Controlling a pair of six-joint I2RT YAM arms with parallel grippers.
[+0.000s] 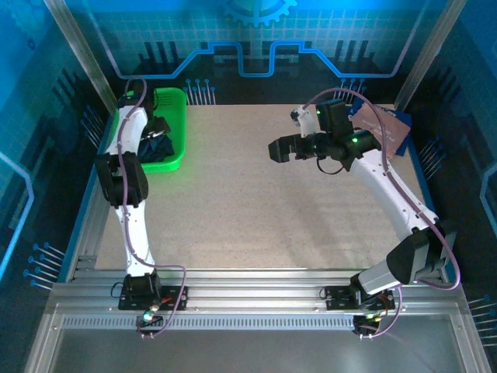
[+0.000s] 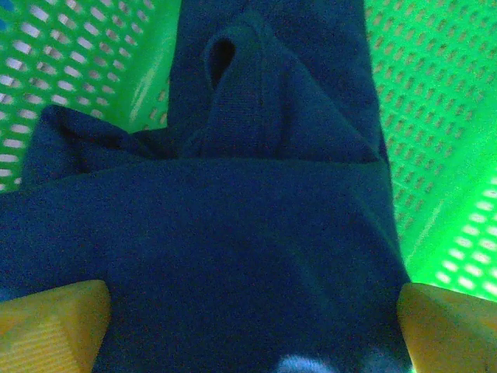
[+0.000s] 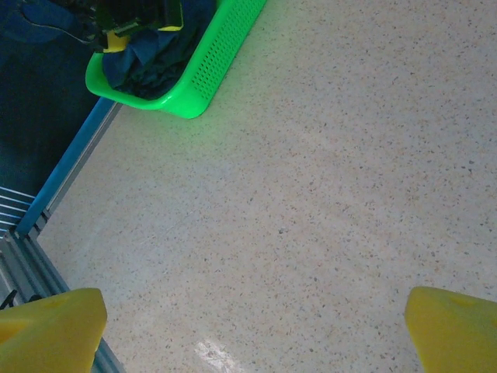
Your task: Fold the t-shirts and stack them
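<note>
Two pincers wide open: left pincer [image 2: 252, 330] straddling navy t-shirt [image 2: 256, 233] inside green basket [image 2: 435, 116], right pincer [image 3: 252, 330] above table [image 3: 311, 194].

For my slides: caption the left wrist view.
Open left gripper poised over a navy t-shirt bunched in the green basket.

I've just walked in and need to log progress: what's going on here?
The left gripper, open, is down in the green basket right over a crumpled dark blue shirt, not closed on it yet. The right gripper hangs open and empty above the table. A second shirt lies at the table's far right corner.
</note>
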